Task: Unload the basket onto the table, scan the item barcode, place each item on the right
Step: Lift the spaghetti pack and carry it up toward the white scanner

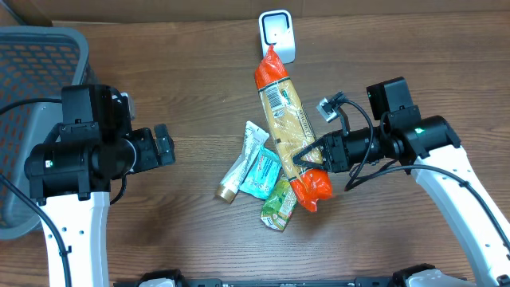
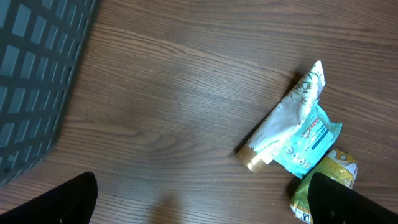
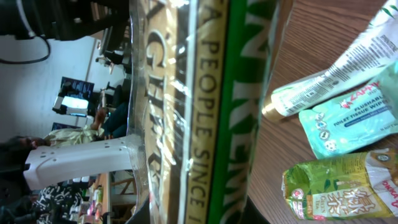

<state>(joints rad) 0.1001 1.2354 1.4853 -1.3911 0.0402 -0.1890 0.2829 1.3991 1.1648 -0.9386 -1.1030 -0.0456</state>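
While the right end effector (image 1: 309, 154) is pressed nearly together on the lower part of the long packet (image 1: 285, 119), pinching it just above its orange bottom end, the packet stretches from mid-surface towards the far edge.

- Packet: yellow middle, orange at both ends. Seen from overhead, the upper orange tip meets the lower edge of the white scanner (image 1: 276, 32), which stands at the middle of the far edge of the surface (image 1: 191, 72).
- Barcode label (image 1: 277, 97): white, on the upper part of the packet, facing up to the overhead camera.
- Seen from overhead, the lower orange end overlaps a green packet (image 1: 279, 206) and sits just beside a teal sachet (image 1: 261, 171). The long packet is lifted clear of them.
- Right wrist view: the long packet (image 3: 205, 112) fills the middle of the frame, green band and large lettering close to the lens. Tube (image 3: 336, 81), teal sachet (image 3: 351, 121) and green packet (image 3: 336, 193) lie on the wood beyond it.
- Tube (image 1: 243, 163): white with a gold cap, cap pointing to the near-left, touching the teal sachet.
- Left end effector (image 1: 165, 144): spread wide, pinching nothing, towards the left side of the surface, well apart from the pile. Its dark fingers (image 2: 68, 202) show at the bottom corners of the left wrist view, bare wood between them.
- Grey mesh basket (image 1: 40, 48) at the far left corner.
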